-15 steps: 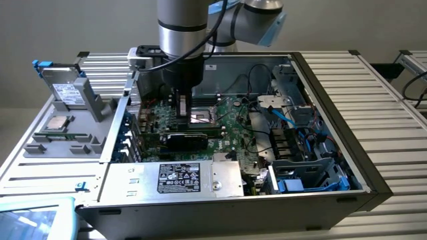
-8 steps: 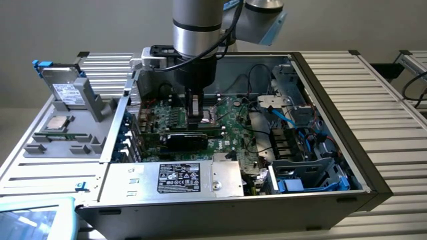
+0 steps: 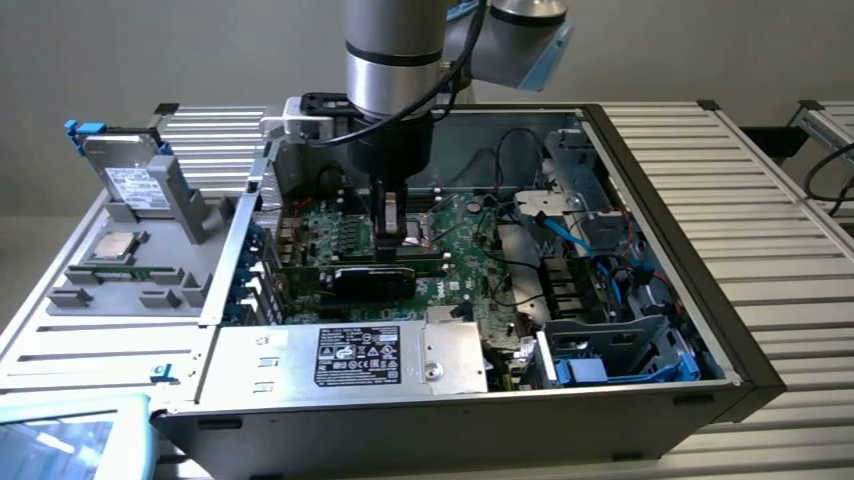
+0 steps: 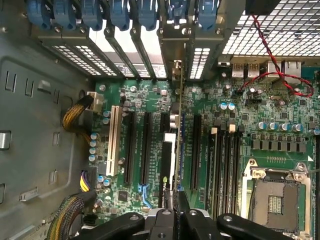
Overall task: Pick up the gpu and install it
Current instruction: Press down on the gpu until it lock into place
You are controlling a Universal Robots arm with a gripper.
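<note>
the computer case (image 3: pixel 441 400) is laid open on the table (image 3: pixel 747 170), with the motherboard (image 3: pixel 454 250) inside it. the gpu (image 3: pixel 371 277) is stood on edge on the motherboard, beneath the tool (image 3: pixel 390 240). towards the exterior view's left, outside the case, a drive (image 3: pixel 134 185) is stood upright in a holder (image 3: pixel 127 285).

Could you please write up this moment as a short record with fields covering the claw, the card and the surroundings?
Claw: claw shut on the gpu, inside the open computer case
Card: gpu stands on edge over the slots of the green motherboard
Beside the case: grey drive upright in a holder, at the exterior view's left
Processor socket: empty
</note>
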